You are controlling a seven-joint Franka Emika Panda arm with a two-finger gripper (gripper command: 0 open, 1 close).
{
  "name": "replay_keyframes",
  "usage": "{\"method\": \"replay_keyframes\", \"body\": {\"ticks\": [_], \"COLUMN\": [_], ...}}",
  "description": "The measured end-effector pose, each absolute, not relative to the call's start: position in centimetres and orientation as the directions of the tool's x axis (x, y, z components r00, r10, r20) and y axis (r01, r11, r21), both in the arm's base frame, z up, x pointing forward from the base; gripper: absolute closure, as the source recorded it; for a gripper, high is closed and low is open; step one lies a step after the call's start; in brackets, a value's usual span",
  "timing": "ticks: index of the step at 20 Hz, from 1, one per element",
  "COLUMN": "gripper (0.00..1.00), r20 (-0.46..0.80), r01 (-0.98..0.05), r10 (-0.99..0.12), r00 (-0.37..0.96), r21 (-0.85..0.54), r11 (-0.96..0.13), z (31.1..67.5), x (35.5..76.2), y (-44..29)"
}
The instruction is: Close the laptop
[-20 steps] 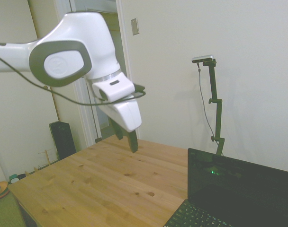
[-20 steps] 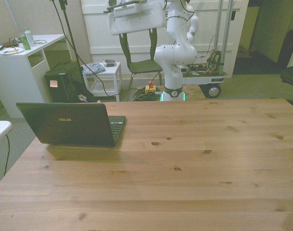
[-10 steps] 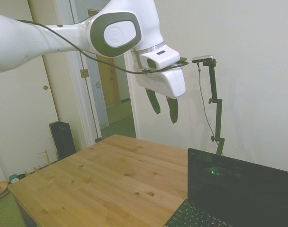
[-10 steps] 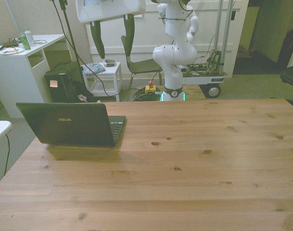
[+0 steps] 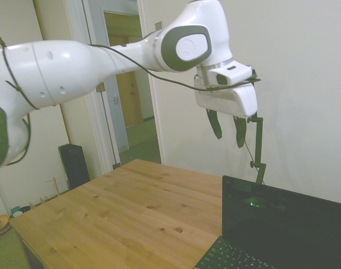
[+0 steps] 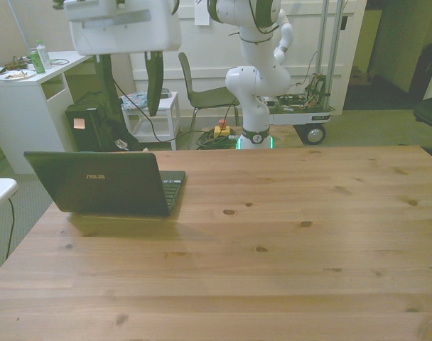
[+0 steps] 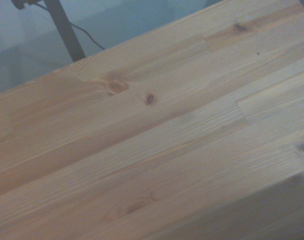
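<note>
Wooden table [image 6: 287, 234] took up pretty much everything in the front view, bare planks and knots, with the room's clutter behind it at 12 o'clock: a chair [image 6: 202, 89], a white desk [image 6: 20, 106] off at 10 o'clock.

So, status: honestly nothing was done at that point. The laptop [image 6: 102, 183] sat open near the table's edge at about 9 o'clock in the front view, lid facing the camera and standing close to upright. From the side view it was down at 4 o'clock, screen [image 5: 282, 227] dark with a tiny green glint, keyboard [image 5: 229, 258] just peeking in at the bottom.

My arm [image 5: 86, 61] was stretched across from the side view's 9 o'clock, and my gripper [image 5: 226, 124] hung high in the air, well above the lid and not touching it, fingers spread wide with nothing between them. Front view put it roughly over the laptop, at 11 o'clock.

Wrist cam showed only blurry table planks, no laptop.

What was left, as I judged it: basically the whole job. Come down behind the lid's top edge, push it forward, fold it flat onto the keyboard.
</note>
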State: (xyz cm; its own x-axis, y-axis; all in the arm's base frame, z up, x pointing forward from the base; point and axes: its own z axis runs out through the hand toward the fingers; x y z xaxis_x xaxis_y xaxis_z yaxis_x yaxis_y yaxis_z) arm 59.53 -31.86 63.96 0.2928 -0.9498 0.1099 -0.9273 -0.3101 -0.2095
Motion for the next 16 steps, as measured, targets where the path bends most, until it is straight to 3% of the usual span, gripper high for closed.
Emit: {"method": "replay_keyframes", "body": {"ticks": [8, 9, 16], "gripper": [0.00, 1.00, 1.00], "r20": [0.101, 0.100, 0.128], "r01": [-0.941, -0.938, -0.896], "r10": [-0.947, -0.944, -0.904], "r00": [0.305, 0.313, 0.409], "r21": [-0.124, -0.120, -0.133], "r11": [-0.316, -0.324, -0.424], "z": [59.0, 58.4, 58.9], "x": [59.1, 58.8, 61.7], "y": [-41.5, -42.5, -39.1]}}
